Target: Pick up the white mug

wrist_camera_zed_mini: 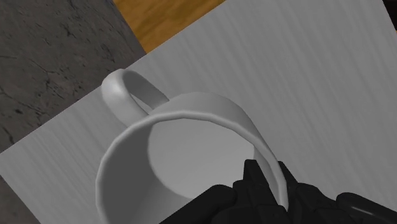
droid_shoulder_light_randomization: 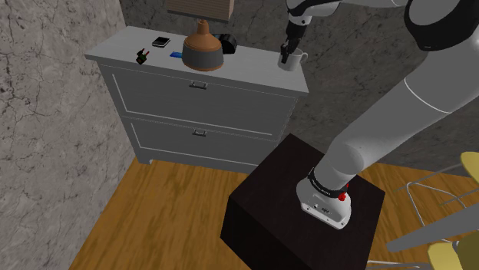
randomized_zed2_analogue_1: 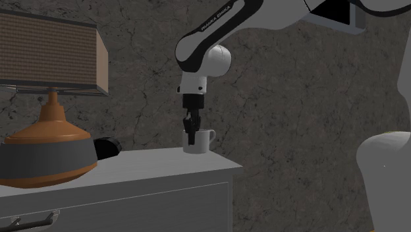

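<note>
The white mug stands upright near the right end of the grey dresser top, its handle pointing away from the lamp. My black gripper comes down onto it from above. In the second exterior view the gripper dips into the mug on the side opposite the handle. The wrist view has the mug's rim wall clasped between my fingers, one inside and one outside, with the gripper shut on it. The mug's base still rests on the dresser.
A brown and grey lamp stands mid-dresser, with a black object behind it and small items further left. The dresser edge is close beside the mug. My dark stand sits on the wood floor, and a yellow chair is at the right.
</note>
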You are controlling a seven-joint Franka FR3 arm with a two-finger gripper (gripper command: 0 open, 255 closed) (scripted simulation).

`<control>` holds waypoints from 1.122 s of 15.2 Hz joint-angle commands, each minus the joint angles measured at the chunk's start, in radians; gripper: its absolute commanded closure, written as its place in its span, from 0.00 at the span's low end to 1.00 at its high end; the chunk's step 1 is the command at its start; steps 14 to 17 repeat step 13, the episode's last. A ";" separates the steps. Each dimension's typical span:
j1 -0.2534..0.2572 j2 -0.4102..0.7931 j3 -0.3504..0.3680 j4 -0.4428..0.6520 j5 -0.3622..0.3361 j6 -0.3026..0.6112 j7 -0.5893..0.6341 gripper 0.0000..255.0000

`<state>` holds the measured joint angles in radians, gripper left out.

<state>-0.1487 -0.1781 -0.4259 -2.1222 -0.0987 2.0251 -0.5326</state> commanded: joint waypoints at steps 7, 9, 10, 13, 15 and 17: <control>0.003 -0.017 0.008 0.090 -0.002 -0.106 0.002 1.00; 0.003 -0.019 0.009 0.115 -0.002 -0.133 0.002 1.00; 0.004 -0.020 0.010 0.128 -0.002 -0.147 0.002 1.00; 0.004 -0.020 0.011 0.143 -0.002 -0.162 0.001 1.00; 0.004 -0.020 0.011 0.143 -0.002 -0.162 0.001 1.00; 0.004 -0.020 0.011 0.143 -0.002 -0.162 0.001 1.00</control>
